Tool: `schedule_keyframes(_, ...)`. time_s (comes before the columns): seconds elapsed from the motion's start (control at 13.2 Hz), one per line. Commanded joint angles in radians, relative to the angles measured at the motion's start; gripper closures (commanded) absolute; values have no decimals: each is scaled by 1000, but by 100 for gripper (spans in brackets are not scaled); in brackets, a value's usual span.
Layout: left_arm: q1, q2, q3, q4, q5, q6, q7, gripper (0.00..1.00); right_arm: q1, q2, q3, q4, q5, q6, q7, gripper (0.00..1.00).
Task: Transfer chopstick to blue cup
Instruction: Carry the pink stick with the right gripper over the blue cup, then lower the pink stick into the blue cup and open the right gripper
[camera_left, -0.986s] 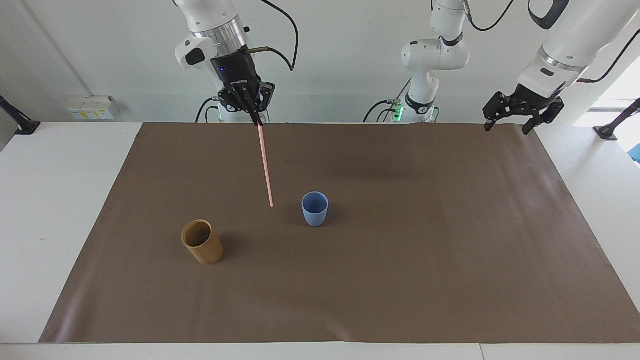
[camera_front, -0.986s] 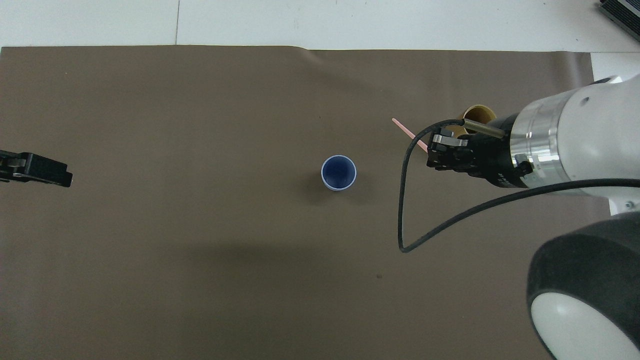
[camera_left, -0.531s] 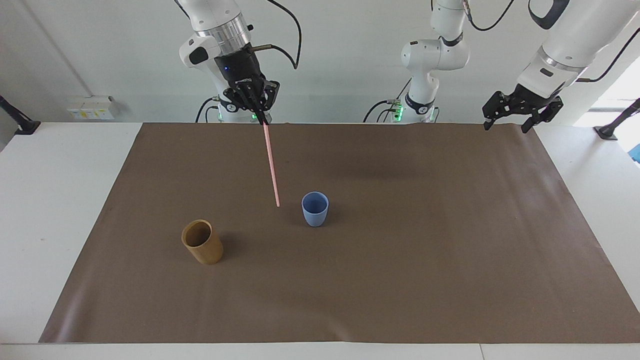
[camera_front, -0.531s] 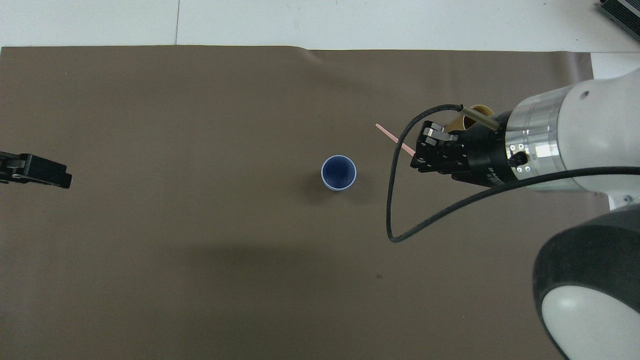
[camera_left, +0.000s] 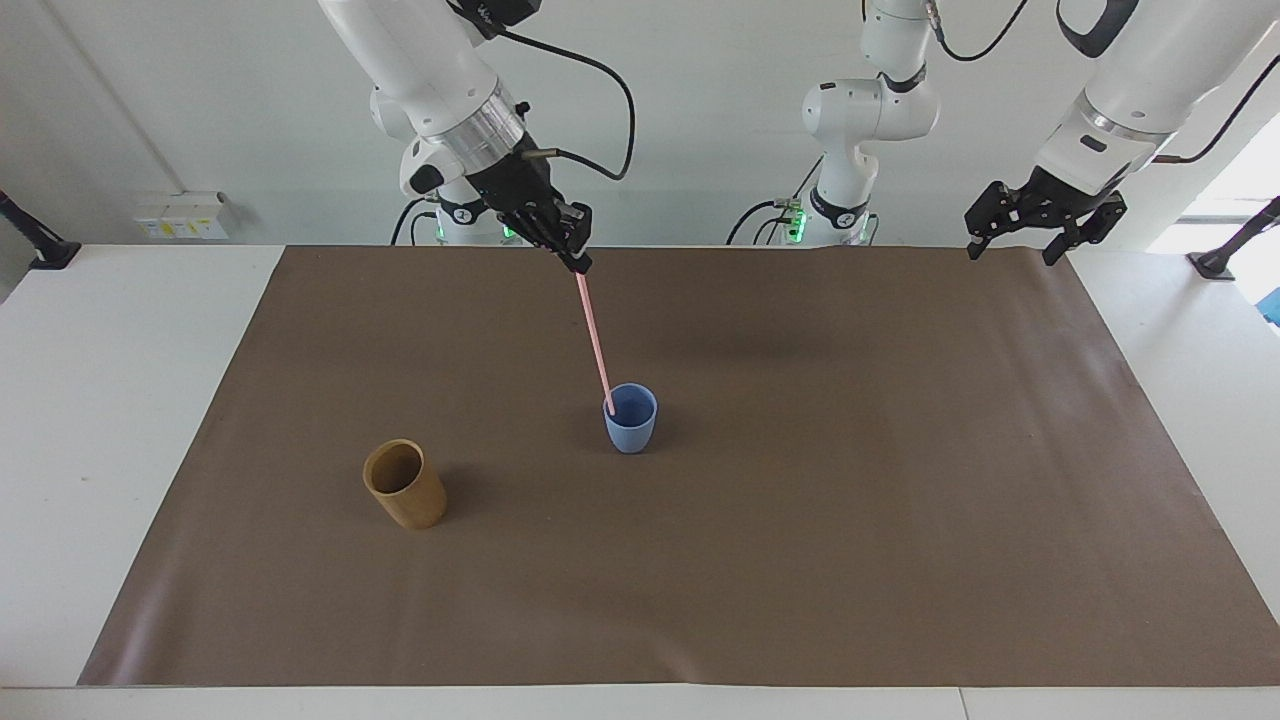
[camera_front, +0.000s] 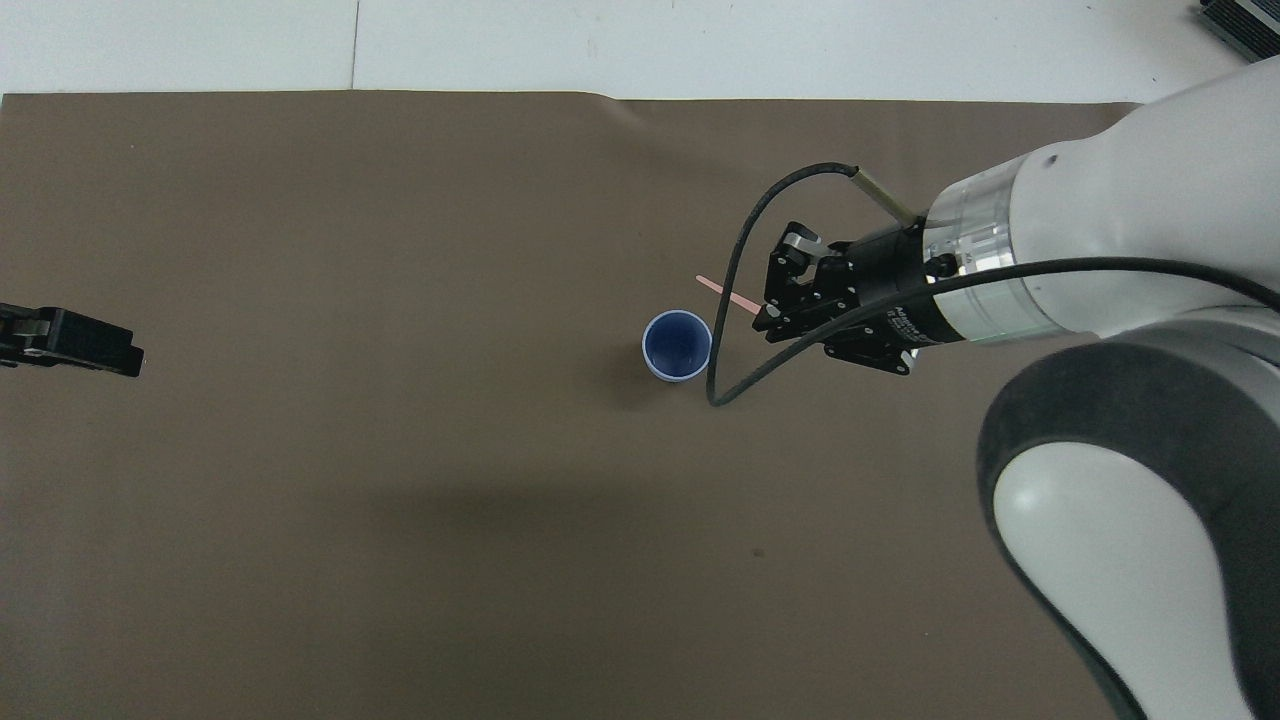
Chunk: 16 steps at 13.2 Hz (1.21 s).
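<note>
Holding chopstick (camera_left: 594, 335) by upper end: right gripper (camera_left: 578, 262), jaws clenched on it, raised over mat (camera_left: 900, 500). Stick tilted; lower tip at rim of blue cup (camera_left: 630, 420), mid-mat; overhead view puts tip beside cup, not yet inside.

Left gripper (camera_left: 1015, 245): fingers spread, empty, waiting over mat edge at left arm's end.

Tan cup (camera_left: 404, 485): toward right arm's end, apart.

Risks: tip catching rim, tipping light cup; early release, stick missing cup.

Markings: small lettering on right gripper body, unreadable.

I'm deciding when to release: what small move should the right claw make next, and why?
Probably shift a little toward the blue cup before lowering. The right claw is shut on the chopstick, which hangs tilted. In the overhead view its lower end shows outside the blue cup's rim, though the facing view lines it up with the mouth.
</note>
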Motion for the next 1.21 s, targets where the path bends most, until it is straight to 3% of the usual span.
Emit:
schedule_keyframes(0.0, 16, -15, -10, -4, -3, -12, -10, 0, 8, 27, 8, -26, 1, -10, 28, 100)
schedule_keyframes(0.38, 16, -15, -10, -4, -3, -12, -10, 0, 13, 45, 8, -72, -21, -22, 20, 100)
schedule_keyframes(0.99, 16, -15, -10, -3, -3, -12, -10, 0, 31, 94, 8, -149, -22, 119, 10, 100)
schedule_keyframes(1.06, 16, -15, -10, -4, -3, -12, -10, 0, 33, 105, 10, -151, -22, 128, 7, 93)
schedule_keyframes(1.14, 16, -15, -10, -4, -3, -12, -10, 0, 34, 109, 10, -146, -22, 131, 5, 70)
